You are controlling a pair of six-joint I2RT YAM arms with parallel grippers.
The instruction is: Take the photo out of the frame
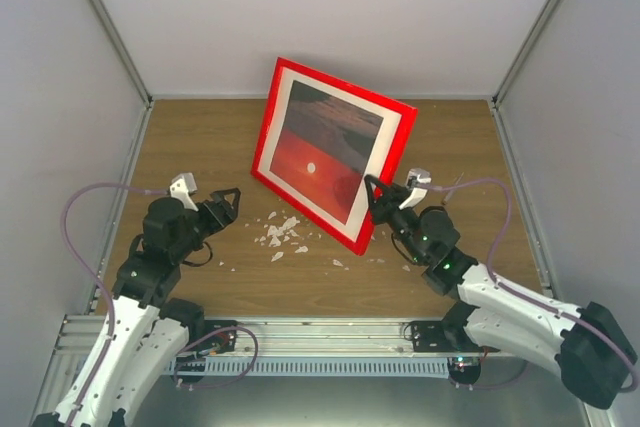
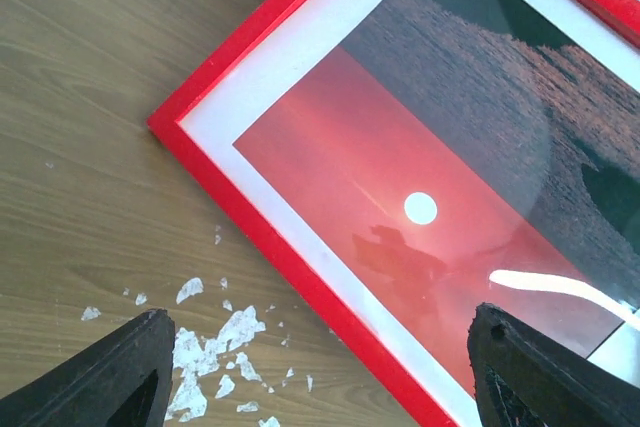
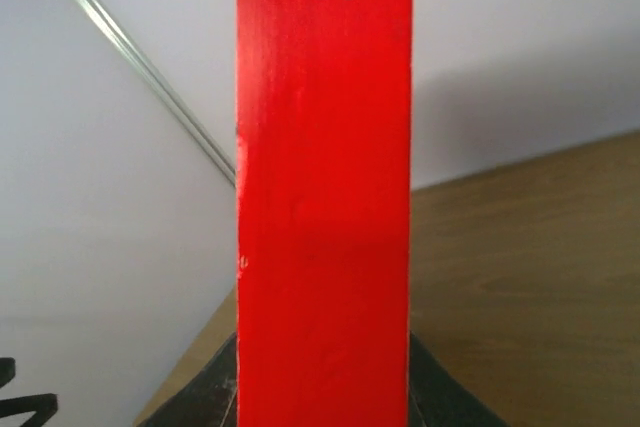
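Note:
The red frame [image 1: 266,130] stands tilted on its lower edge on the wooden table, front side toward me. The sunset photo [image 1: 322,150] sits inside it behind a white mat [image 1: 290,82]. My right gripper [image 1: 378,197] is shut on the frame's right edge about midway along and holds it up; that red edge [image 3: 322,197] fills the right wrist view. My left gripper [image 1: 226,205] is open and empty, left of the frame's lower edge. In the left wrist view the frame [image 2: 240,217] and photo [image 2: 420,177] lie beyond its spread fingers [image 2: 110,372].
Several white paper scraps [image 1: 280,232] lie on the table in front of the frame, also in the left wrist view [image 2: 215,347]. White walls enclose the table on three sides. A metal rail [image 1: 300,337] runs along the near edge.

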